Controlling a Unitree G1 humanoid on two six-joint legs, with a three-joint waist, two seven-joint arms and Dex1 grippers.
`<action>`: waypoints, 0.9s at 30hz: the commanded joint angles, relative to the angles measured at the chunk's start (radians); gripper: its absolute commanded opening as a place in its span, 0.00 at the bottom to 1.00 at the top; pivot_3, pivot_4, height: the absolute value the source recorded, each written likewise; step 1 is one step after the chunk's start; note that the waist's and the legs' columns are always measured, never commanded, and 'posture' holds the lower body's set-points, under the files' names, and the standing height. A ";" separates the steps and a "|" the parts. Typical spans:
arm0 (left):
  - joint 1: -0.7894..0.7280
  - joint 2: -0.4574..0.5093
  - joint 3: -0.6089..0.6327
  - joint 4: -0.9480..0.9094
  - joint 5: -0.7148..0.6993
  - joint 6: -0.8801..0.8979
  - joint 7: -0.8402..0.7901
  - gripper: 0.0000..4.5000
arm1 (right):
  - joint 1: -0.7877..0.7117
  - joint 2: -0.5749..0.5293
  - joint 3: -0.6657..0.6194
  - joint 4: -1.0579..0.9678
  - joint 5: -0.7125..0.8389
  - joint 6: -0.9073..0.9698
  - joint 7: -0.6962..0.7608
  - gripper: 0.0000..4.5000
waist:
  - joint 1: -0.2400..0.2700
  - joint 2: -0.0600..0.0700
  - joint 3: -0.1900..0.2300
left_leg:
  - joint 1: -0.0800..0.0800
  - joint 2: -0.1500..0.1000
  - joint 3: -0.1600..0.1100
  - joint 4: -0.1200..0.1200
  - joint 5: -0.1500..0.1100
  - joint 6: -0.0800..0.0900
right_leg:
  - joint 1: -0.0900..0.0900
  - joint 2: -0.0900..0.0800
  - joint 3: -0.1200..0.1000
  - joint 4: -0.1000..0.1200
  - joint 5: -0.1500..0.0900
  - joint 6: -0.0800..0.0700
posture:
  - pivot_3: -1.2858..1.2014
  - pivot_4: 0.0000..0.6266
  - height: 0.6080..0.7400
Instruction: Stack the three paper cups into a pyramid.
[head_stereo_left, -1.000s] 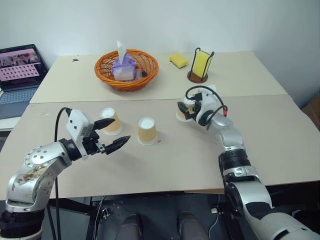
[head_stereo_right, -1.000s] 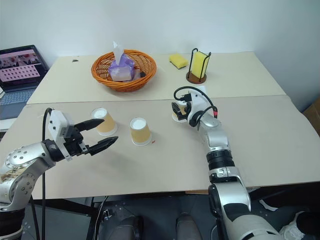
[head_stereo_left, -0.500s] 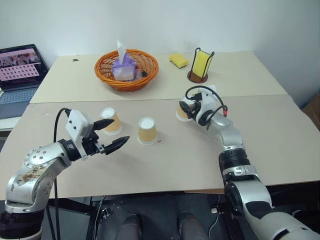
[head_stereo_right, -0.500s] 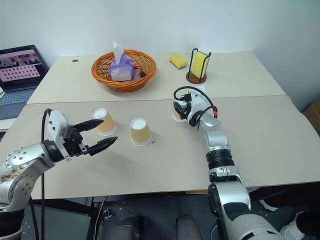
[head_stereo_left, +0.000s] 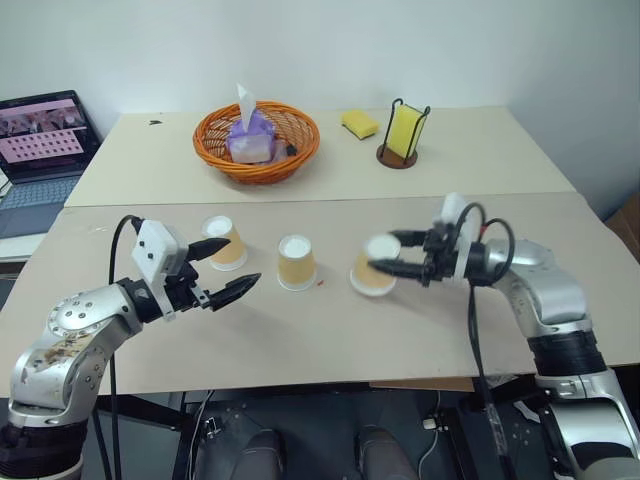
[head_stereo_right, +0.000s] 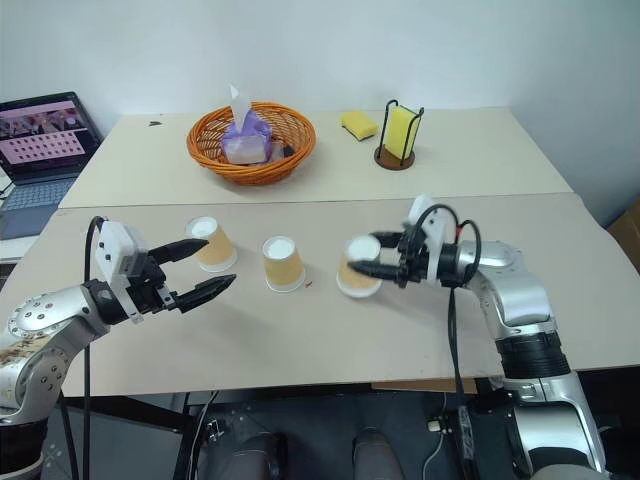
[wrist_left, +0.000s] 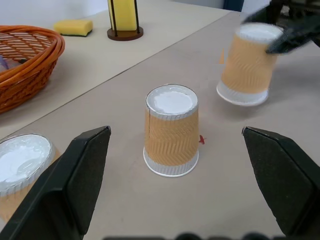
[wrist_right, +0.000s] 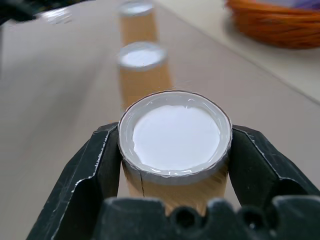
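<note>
My right claw (head_stereo_left: 392, 254) grips one upside-down tan cup (head_stereo_left: 374, 268), tilted, mid-desk (head_stereo_left: 300, 340); two more cups (head_stereo_left: 295, 262) (head_stereo_left: 224, 241) stand leftward. My left claw (head_stereo_left: 222, 268) gapes empty; bare desk toward the front edge.

Two cups stand on the table (head_stereo_left: 330, 335): left cup (head_stereo_left: 224, 243), middle cup (head_stereo_left: 295, 262); the right cup (head_stereo_left: 374, 266) is in the right gripper.

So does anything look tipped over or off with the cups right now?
One cup is tilted, its rim off the table, but the right gripper is clamped on it. The other two cups stand upside down, undamaged.
</note>
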 joint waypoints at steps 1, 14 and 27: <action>-0.014 0.016 0.022 -0.025 -0.019 0.005 -0.001 1.00 | -0.054 0.022 0.047 0.093 -0.066 -0.089 0.033 0.62 | 0.000 0.000 0.000 | 0.000 0.000 0.000 0.000 0.000 0.000 | 0.000 0.000 0.000 0.000 0.000 0.000 | 0.52 0.24 1.00; 0.005 0.016 0.036 -0.047 -0.022 0.015 0.008 1.00 | -0.221 0.141 0.075 0.396 -0.166 -0.261 0.061 0.62 | 0.001 0.000 0.000 | 0.001 0.000 -0.001 0.000 0.000 0.000 | 0.001 0.000 0.000 0.000 0.000 0.000 | 0.52 0.24 1.00; 0.012 0.014 0.032 -0.048 -0.026 0.012 0.014 1.00 | -0.329 0.247 0.077 0.551 -0.216 -0.327 0.067 0.62 | -0.005 0.000 0.000 | 0.001 0.000 -0.001 -0.001 0.000 0.000 | 0.000 0.000 0.000 0.001 0.000 0.000 | 0.52 0.24 1.00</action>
